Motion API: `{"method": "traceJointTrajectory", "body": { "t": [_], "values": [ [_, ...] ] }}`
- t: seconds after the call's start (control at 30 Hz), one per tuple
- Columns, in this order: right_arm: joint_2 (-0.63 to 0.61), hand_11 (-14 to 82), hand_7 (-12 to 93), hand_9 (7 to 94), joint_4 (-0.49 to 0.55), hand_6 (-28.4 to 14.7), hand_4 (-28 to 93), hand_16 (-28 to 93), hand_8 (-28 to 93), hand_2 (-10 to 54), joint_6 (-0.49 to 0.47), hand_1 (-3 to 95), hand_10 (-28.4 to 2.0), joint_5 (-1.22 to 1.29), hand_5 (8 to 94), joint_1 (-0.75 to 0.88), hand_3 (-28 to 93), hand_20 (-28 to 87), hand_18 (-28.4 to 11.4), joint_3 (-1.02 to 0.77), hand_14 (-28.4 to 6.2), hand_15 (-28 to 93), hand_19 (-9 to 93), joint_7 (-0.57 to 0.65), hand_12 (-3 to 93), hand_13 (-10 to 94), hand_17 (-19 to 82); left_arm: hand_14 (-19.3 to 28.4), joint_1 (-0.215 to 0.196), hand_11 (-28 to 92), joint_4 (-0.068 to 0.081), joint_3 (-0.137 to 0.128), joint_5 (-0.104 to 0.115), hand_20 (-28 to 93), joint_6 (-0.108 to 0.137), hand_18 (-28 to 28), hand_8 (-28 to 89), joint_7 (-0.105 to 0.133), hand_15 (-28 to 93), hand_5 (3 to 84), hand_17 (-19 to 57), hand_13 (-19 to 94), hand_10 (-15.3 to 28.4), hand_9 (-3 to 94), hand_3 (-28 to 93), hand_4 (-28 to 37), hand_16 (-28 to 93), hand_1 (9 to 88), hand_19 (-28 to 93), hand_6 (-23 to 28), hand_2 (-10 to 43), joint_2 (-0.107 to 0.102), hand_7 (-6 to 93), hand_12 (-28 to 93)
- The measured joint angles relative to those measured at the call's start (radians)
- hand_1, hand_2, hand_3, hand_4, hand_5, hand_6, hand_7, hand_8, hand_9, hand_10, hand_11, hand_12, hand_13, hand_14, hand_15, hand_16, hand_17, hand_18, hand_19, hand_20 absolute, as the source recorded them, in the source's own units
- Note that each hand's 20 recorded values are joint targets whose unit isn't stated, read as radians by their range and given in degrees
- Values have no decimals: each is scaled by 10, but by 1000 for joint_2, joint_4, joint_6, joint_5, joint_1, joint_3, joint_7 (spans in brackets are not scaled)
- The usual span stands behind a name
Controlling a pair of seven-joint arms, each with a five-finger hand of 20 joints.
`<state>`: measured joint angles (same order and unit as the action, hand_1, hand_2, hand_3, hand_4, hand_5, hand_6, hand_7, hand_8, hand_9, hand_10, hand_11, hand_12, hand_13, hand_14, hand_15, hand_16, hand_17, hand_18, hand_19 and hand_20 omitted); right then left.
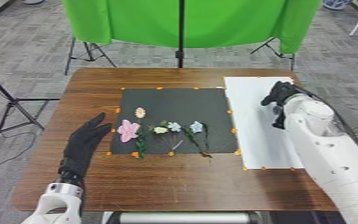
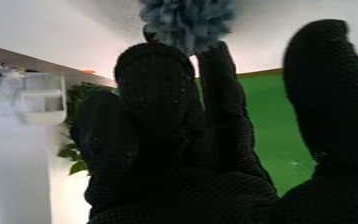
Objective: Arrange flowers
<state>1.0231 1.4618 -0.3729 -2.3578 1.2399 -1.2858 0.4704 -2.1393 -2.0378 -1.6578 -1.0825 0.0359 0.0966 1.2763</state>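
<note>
Over the white sheet (image 1: 260,135), my right hand (image 1: 286,94) is at the mat's right. In the right wrist view, my right hand (image 2: 184,125) has straight fingers and a thumb standing apart; a blue-grey ruffled flower (image 2: 189,22) is at its fingertips, their contact partly hidden. My left hand (image 1: 86,142) is open left of the black mat (image 1: 184,102). On that mat lie a pink flower (image 1: 127,130), a pale flower (image 1: 140,112) with a green stem below, small whitish flowers (image 1: 160,130) with thin stems, and a light blue flower (image 1: 196,127).
The brown table (image 1: 113,185) carries small orange tabs (image 1: 232,131) along the mat and sheet. Behind it hangs a green cloth (image 1: 140,25) on a stand with black legs. Another black tripod (image 1: 14,102) stands left of the table.
</note>
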Motion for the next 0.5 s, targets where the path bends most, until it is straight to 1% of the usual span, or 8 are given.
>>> {"method": "traceJointTrajectory", "body": {
  "t": [0.1, 0.17, 0.33, 0.43, 0.47, 0.5],
  "values": [
    [-26, 125, 115, 706, 61, -14, -137, 322, -75, -95, -87, 330, -184, 1, 572, 22, 620, 504, -133, 1, -56, 586, 932, 17, 189, 846, 593, 131, 0, 129, 0, 0, 0, 161, 0, 102, -54, 0, 88, 401, 50, 318, 130, 445, 647, -272, 2, 194, 13, 36, 8, 0, 43, 120],
    [-42, 124, 114, 704, 96, -12, -136, 323, -74, -95, -118, 336, -184, -6, 574, 38, 619, 505, -133, 2, -56, 585, 932, 17, 190, 846, 593, 131, 0, 129, 0, 0, 0, 161, 0, 102, -53, 0, 88, 400, 50, 317, 131, 445, 646, -272, 2, 194, 13, 37, 8, 0, 43, 120],
    [-66, 125, 112, 702, 135, -11, -138, 326, -71, -95, -115, 361, -184, -59, 572, 71, 618, 507, -133, 10, -56, 585, 932, 3, 193, 846, 593, 132, 0, 129, 0, 0, -1, 161, 0, 103, -54, 0, 88, 400, 49, 317, 131, 445, 646, -271, 2, 194, 13, 37, 8, 0, 42, 120],
    [-70, 133, 126, 705, 149, -9, -151, 325, -68, -95, -115, 407, -178, -61, 582, 95, 622, 504, -129, 5, -52, 587, 932, -1, 197, 846, 595, 132, 1, 129, 0, 0, -1, 161, -1, 102, -53, 0, 87, 400, 49, 317, 131, 445, 647, -271, 2, 194, 13, 37, 8, 0, 41, 120],
    [-71, 145, 145, 712, 157, -7, -160, 324, -65, -95, -114, 450, -172, -60, 596, 104, 622, 501, -122, 0, -45, 588, 932, -1, 202, 851, 602, 132, 1, 129, 0, 0, -1, 160, -1, 102, -53, 0, 87, 400, 49, 317, 130, 445, 646, -272, 2, 194, 13, 37, 8, 1, 41, 120],
    [-71, 149, 153, 715, 166, -7, -163, 323, -65, -95, -113, 465, -171, -59, 600, 112, 623, 500, -120, -5, -43, 588, 932, -1, 204, 853, 603, 131, 1, 129, 0, 0, -1, 160, -1, 102, -53, 0, 88, 400, 49, 317, 130, 445, 647, -271, 2, 194, 13, 37, 8, 2, 41, 120]
  ]
}}
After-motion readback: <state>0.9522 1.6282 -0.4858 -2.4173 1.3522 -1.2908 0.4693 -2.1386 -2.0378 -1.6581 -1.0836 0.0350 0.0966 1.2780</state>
